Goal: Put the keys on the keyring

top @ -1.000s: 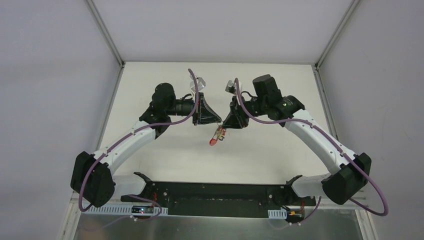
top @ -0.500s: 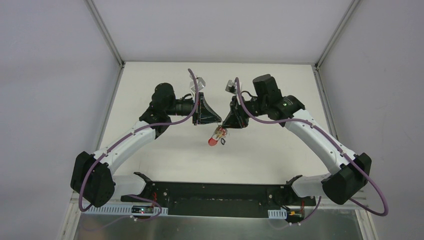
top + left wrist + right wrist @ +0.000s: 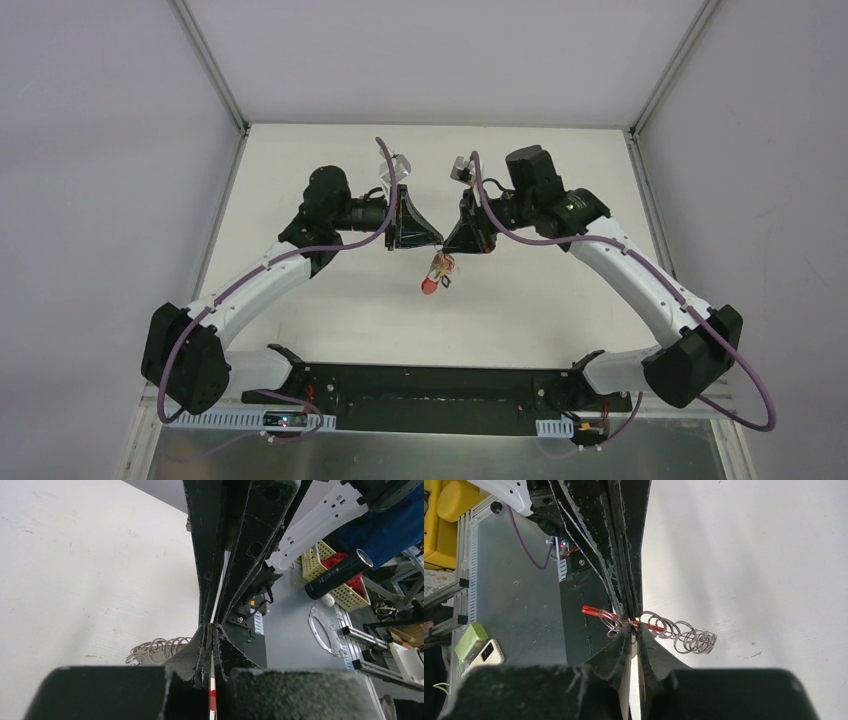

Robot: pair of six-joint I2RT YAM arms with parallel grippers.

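**Q:** Keyring position?
**A:** Over the middle of the table, at the point where both sets of fingertips meet. Its wire loops trail sideways.
**Q:** Gripper status?
**A:** Left gripper and right gripper are both pinched closed on the keyring.

Two arms, two grippers: one left gripper, one right gripper. One keyring hangs at their six o'clock: one red arc, one coil of silver loops, too overlapped to count. No keys can be seen. Off the table, at two o'clock in the left wrist view: one yellow basket, one black cylinder.
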